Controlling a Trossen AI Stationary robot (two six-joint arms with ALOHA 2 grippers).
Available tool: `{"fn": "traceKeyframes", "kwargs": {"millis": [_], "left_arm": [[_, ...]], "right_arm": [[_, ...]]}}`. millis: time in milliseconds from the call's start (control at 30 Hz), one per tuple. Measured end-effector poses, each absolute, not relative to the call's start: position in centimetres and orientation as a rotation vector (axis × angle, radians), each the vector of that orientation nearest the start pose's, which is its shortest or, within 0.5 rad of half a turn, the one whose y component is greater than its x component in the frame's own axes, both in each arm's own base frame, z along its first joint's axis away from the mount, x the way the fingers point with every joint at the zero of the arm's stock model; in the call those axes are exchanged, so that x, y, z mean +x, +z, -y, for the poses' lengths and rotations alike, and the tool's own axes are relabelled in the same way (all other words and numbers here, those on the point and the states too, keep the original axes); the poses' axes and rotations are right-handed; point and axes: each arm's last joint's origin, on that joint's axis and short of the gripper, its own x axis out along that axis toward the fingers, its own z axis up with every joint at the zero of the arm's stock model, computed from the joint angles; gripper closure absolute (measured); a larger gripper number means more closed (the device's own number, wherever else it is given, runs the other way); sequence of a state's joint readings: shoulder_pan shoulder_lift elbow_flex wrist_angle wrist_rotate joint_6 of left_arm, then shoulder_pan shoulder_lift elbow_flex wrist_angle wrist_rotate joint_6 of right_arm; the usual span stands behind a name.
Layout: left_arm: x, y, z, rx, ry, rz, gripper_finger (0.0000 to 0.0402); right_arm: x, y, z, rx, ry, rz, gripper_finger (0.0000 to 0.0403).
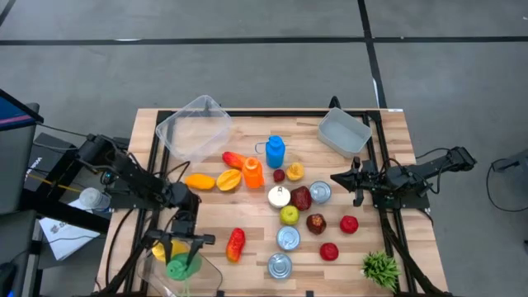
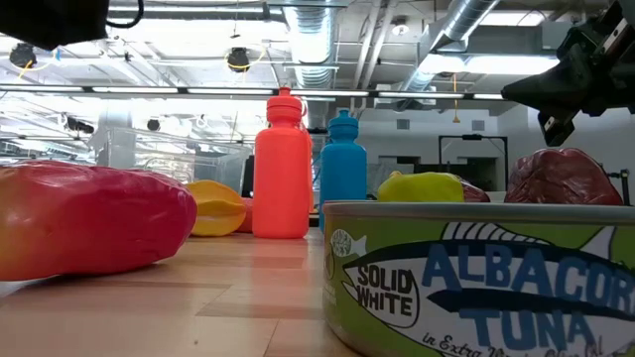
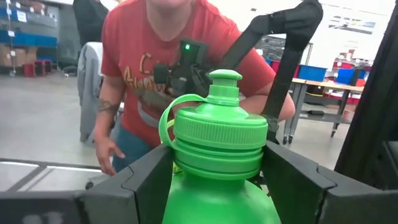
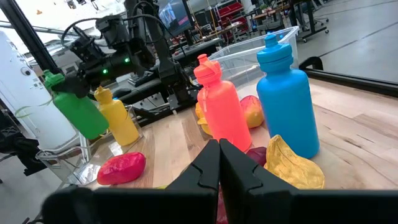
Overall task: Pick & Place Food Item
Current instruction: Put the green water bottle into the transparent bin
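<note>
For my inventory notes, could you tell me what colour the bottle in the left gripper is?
The bottle is green, cap included; the left wrist view shows it best, between the left gripper's fingers.

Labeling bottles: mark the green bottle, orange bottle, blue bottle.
green bottle (image 3: pixel 214 134), left wrist view, on its lid.
orange bottle (image 2: pixel 282 169), low view, mid body.
blue bottle (image 4: pixel 286 102), right wrist view, mid body.

Green bottle (image 3: pixel 214 149), tilted, in left pincer (image 1: pixel 181 250)

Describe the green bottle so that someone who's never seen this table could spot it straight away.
Look at the table's front left corner, where the left gripper holds the green bottle. A yellow bottle stands right beside it; only this one is green.
</note>
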State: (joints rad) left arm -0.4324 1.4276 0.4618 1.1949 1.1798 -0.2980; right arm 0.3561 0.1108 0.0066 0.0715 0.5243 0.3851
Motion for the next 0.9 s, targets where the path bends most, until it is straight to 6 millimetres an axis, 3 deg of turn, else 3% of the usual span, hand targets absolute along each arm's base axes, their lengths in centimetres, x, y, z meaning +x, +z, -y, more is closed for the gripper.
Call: {"fn": "traceKeyframes", "kwargs": {"millis": [900], "left_arm": [[22.5, 18.9, 13.1, -0.12, -1.663, -0.035, 0.0179]], "right_arm": [[9.9, 16.4, -2.1, 0.37, -0.172, 0.003, 0.0403]]}}
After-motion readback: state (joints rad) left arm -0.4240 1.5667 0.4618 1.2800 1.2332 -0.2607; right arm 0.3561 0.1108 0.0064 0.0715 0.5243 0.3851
